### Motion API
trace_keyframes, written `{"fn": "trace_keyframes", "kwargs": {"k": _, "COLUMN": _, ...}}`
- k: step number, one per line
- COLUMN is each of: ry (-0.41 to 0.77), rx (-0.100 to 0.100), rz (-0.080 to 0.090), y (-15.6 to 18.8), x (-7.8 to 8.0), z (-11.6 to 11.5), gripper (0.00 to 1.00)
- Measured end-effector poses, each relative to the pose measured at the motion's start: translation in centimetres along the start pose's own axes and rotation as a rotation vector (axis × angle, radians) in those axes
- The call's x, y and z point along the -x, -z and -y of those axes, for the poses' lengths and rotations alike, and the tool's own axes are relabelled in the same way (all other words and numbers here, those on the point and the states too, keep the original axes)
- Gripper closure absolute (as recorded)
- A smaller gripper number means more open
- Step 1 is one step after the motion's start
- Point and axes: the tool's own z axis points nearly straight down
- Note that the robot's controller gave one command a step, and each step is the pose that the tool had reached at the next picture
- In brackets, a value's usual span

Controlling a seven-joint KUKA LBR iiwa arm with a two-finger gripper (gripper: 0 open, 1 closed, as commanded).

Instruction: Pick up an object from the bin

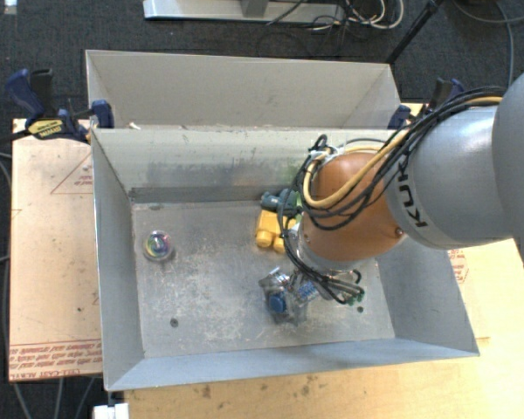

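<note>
The block (268, 236) sits about mid-floor in the bin (113, 260), close to the back wall. Way off to the block's left there's a little round cap (157, 246) all on its own. The arm's wrist (349, 212) hangs just right of the block, and the gripper (290, 293) is just in front of the block, down by a toy bit (276, 304) on the floor.

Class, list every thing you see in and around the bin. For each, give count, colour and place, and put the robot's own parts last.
bin: one, grey metal, middle of view
round shiny thing: one, silvery, left of bin floor, alone
yellow thing: one, yellow, mid floor, partly under the arm
dark green thing: one, by the back wall, behind the yellow thing
small blue thing: one, blue, front middle, at the arm's tip
arm: one, grey, from the right
orange wrist cover: one, with cables
</note>
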Motion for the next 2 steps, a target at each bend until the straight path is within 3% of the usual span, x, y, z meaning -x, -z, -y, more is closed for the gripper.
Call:
{"fn": "trace_keyframes", "kwargs": {"k": 1, "ry": 0.011, "rx": -0.002, "rz": 0.003, "y": 7.1, "x": -2.4, "z": -1.6, "gripper": 1.00}}
{"fn": "trace_keyframes", "kwargs": {"k": 2, "ry": 0.022, "rx": -0.004, "rz": 0.008, "y": 15.3, "x": -0.9, "z": -2.1, "gripper": 1.00}}
